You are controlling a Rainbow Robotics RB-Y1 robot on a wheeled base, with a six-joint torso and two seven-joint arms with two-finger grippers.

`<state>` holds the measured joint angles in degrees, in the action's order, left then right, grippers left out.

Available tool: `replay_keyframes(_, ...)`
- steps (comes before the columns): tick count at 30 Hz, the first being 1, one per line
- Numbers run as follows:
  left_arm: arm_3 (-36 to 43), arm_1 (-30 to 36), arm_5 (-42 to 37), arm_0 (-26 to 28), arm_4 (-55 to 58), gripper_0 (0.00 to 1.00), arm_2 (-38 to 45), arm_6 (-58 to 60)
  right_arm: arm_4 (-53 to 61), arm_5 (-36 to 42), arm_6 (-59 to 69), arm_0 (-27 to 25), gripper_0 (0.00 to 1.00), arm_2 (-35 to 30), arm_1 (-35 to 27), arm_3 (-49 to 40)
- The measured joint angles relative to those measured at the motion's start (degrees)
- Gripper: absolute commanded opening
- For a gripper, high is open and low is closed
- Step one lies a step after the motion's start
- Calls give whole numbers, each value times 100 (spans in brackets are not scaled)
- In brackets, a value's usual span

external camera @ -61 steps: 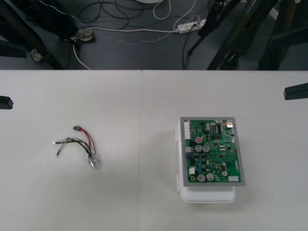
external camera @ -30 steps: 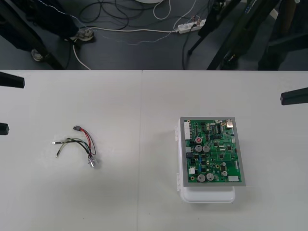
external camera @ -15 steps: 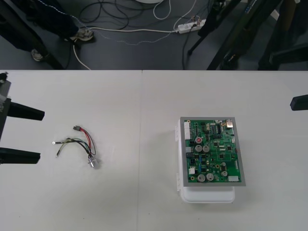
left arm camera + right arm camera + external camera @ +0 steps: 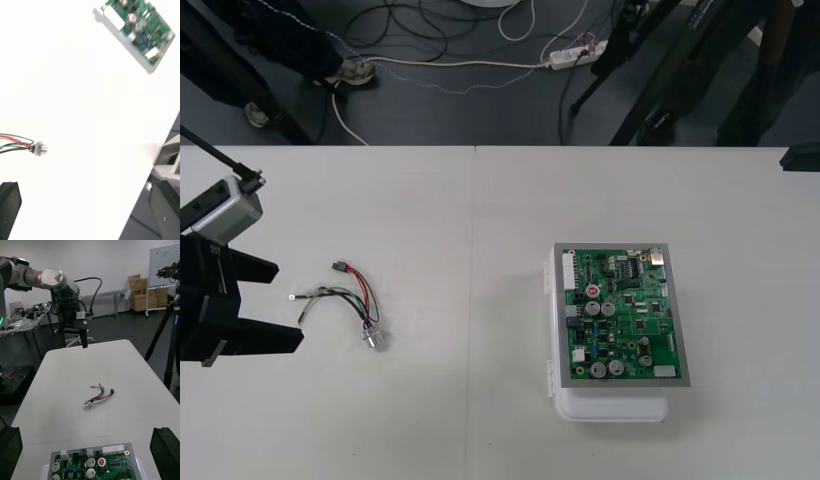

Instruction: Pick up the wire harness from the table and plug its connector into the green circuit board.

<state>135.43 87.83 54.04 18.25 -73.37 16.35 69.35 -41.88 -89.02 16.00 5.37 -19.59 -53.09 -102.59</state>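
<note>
Where the right arm comes in, little can be made out from above: a dark scrap of the right gripper (image 4: pixel 802 158) at the counter's (image 4: pixel 480 420) right edge near the far corner, cut off by the frame. Its wrist view settles the fingers (image 4: pixel 165 450): two black blocks set far apart, nothing between them, looking along the counter over one end of the green circuit board (image 4: pixel 622 315). Left gripper (image 4: pixel 288 305) enters at the counter's left side, a camera (image 4: pixel 225 210) on top, its body cut by the frame edge. Its fingers stand wide apart and hold nothing, tips pointing toward the wire harness (image 4: pixel 345 300). From above, the ring-ended tip of a thin lead (image 4: pixel 290 296) falls in the gap between the tips; the right wrist view shows this gripper raised clear of the counter, not touching the wires. Harness lies loose on the left half: small plug (image 4: pixel 338 266) at its far end, round metal socket (image 4: pixel 373 338) at the near end, red, black and green wires arched between. In the left wrist view the socket and a short run of wire show, the rest cut off. Plug is not in the board. Board sits on a white base (image 4: pixel 610 405) on the right half, well apart from the harness, with bare counter between them and on all sides of both.
</note>
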Motion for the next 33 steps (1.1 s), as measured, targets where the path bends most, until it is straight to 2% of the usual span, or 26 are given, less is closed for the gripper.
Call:
replay_keyframes(8,75,46,1,0,-329,100,-51,1649,110,191,-154,-651,100,-533,418,-327)
replay_keyframes(13,11,49,1,0,-389,100,-195,1727,142,322,-154,-895,100,-755,581,-622)
replay_keyframes(23,-433,42,97,-7,-390,100,-403,1726,176,251,-154,-833,100,-691,591,-902)
replay_keyframes(33,-819,-688,1479,-581,-840,100,-428,1726,166,-52,-154,-626,100,-569,592,-859)
